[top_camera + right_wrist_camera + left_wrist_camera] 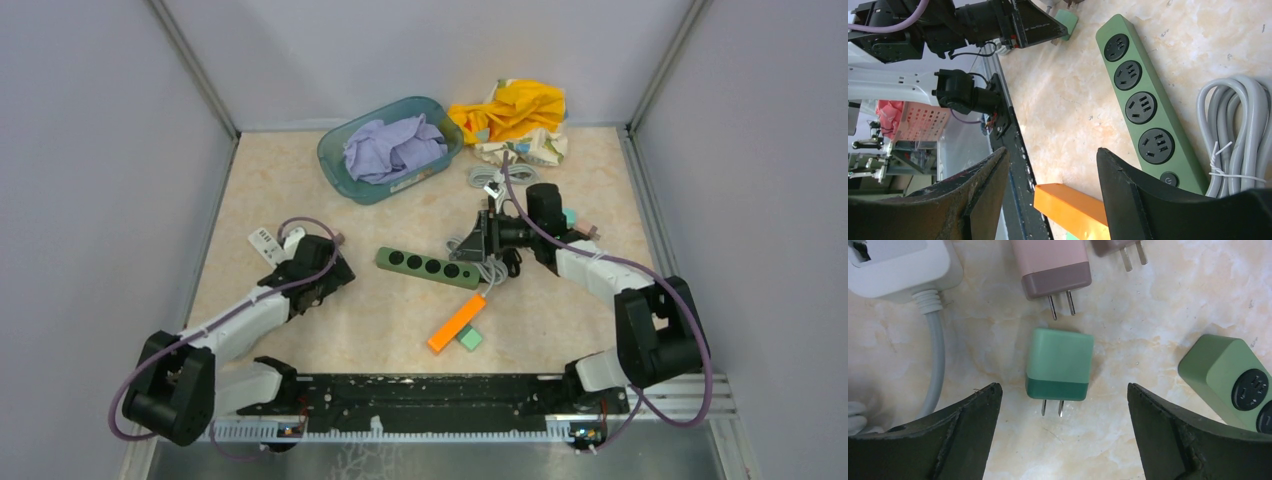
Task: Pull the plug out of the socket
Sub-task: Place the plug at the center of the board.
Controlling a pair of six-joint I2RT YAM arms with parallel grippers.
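Note:
The green power strip [430, 268] lies flat mid-table, and all its sockets [1142, 106] are empty. A two-tone green plug [1059, 365] lies loose on the table with its prongs bare, apart from the strip's end [1235, 380]. My left gripper [1063, 402] is open just above the table, with the plug lying just ahead of its fingertips. It sits left of the strip in the top view [335, 268], where it hides the plug. My right gripper [1052, 152] is open and empty at the strip's right end [478, 243].
A pink plug [1053, 265], a brown plug [1118, 247] and a white adapter [893, 265] with cable lie by the left gripper. There is a grey cable coil [1238, 135], an orange block [455, 322] and a small green block [470, 340]. A teal basket [335, 160] and yellow cloth [515, 110] sit at the back.

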